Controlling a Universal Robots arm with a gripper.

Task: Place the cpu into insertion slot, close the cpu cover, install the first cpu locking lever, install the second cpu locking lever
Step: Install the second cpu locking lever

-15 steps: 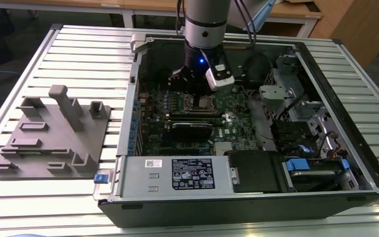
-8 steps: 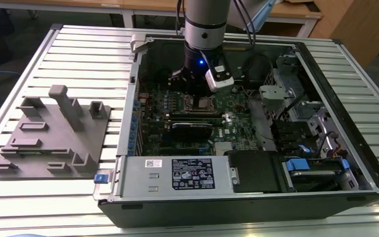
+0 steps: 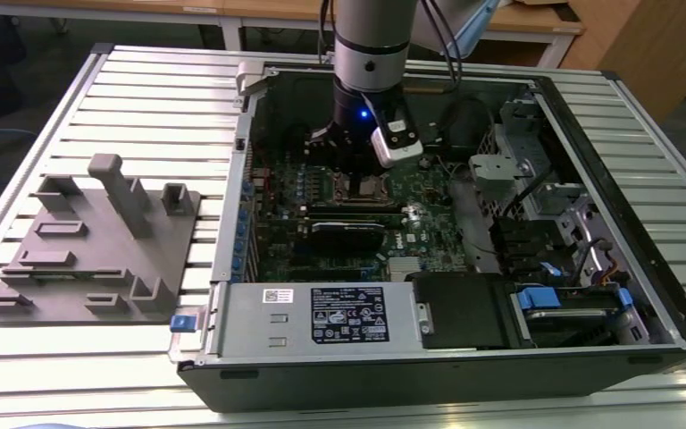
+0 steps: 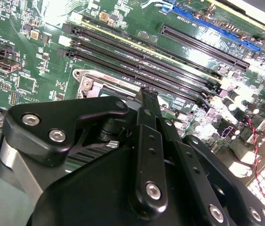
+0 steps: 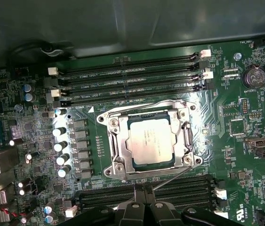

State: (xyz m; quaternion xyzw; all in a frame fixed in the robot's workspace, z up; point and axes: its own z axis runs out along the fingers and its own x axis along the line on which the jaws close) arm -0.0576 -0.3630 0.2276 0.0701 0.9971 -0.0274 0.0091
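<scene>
We judge placement and cover closure complete: the cpu (image 5: 150, 140), a dull silver square, sits in the insertion slot (image 5: 111, 157) beneath the closed cpu cover (image 5: 147, 111), one thin lever (image 5: 172, 177) apparently still unlatched, and the gripper (image 5: 143, 193) fingers together, holding nothing.

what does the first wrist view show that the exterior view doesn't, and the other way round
First wrist view: the cpu lies in the insertion slot with the cpu cover down around it, and a thin lever slants beside the socket.

Exterior view: the whole computer case, the grey power supply box, the grey fixture on the table and the arm reaching in.

Both: the green board and the socket area.
</scene>
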